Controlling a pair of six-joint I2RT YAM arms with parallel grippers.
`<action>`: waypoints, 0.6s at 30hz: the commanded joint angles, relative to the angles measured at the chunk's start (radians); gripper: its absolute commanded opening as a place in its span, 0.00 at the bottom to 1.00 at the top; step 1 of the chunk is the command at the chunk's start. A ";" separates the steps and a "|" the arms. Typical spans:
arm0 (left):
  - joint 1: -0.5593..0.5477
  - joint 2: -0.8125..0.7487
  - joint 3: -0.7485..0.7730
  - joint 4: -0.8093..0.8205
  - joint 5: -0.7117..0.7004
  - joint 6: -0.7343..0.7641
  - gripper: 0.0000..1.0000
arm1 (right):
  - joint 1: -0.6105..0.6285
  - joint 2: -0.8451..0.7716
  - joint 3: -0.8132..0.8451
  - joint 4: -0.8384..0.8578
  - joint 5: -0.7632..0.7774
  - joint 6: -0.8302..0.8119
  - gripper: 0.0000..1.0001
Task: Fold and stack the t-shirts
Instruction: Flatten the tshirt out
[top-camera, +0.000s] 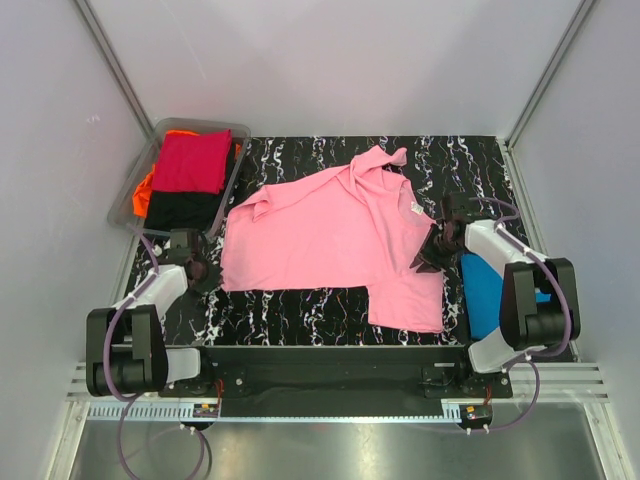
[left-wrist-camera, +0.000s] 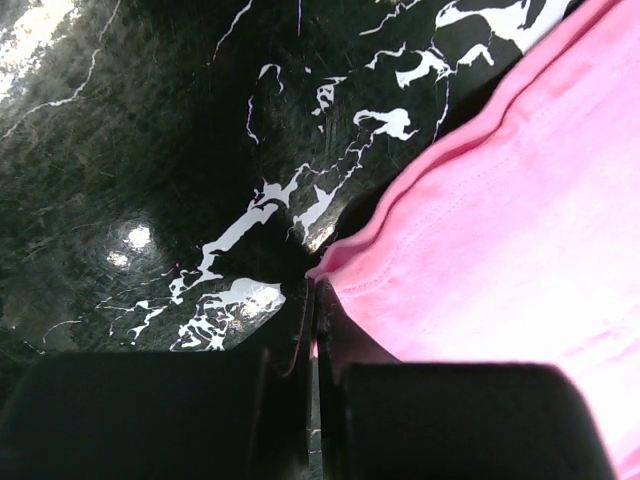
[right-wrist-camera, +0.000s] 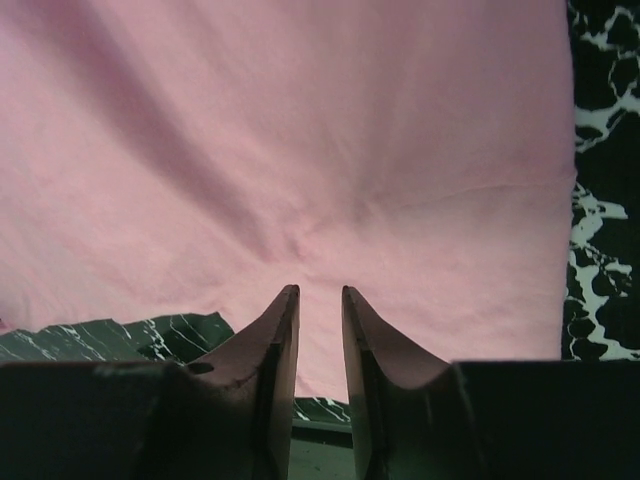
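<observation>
The light pink t-shirt (top-camera: 320, 230) lies spread on the black marbled table (top-camera: 300, 305). My left gripper (top-camera: 203, 268) is at its near left corner. In the left wrist view the jaws (left-wrist-camera: 316, 285) are shut, with the pink hem corner (left-wrist-camera: 520, 220) pinched between them. My right gripper (top-camera: 435, 248) is at the shirt's right edge. In the right wrist view its fingers (right-wrist-camera: 317, 290) are part open just above the pink cloth (right-wrist-camera: 300, 130), not yet holding it. The bright blue t-shirt (top-camera: 483, 295) lies folded at the right, partly under my right arm.
A clear plastic bin (top-camera: 125, 200) stands at the back left and holds a crimson shirt (top-camera: 192, 160), an orange one (top-camera: 143, 190) and a black one (top-camera: 180, 208). White walls enclose the table on three sides.
</observation>
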 joint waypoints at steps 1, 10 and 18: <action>0.004 -0.005 -0.019 -0.028 0.042 0.023 0.00 | -0.005 0.047 0.059 0.072 0.043 0.021 0.30; 0.004 -0.106 -0.016 -0.089 0.117 0.048 0.00 | -0.007 0.246 0.170 0.112 0.037 0.037 0.31; 0.019 -0.153 0.062 -0.134 0.112 0.077 0.00 | -0.003 0.377 0.391 0.060 -0.036 0.012 0.33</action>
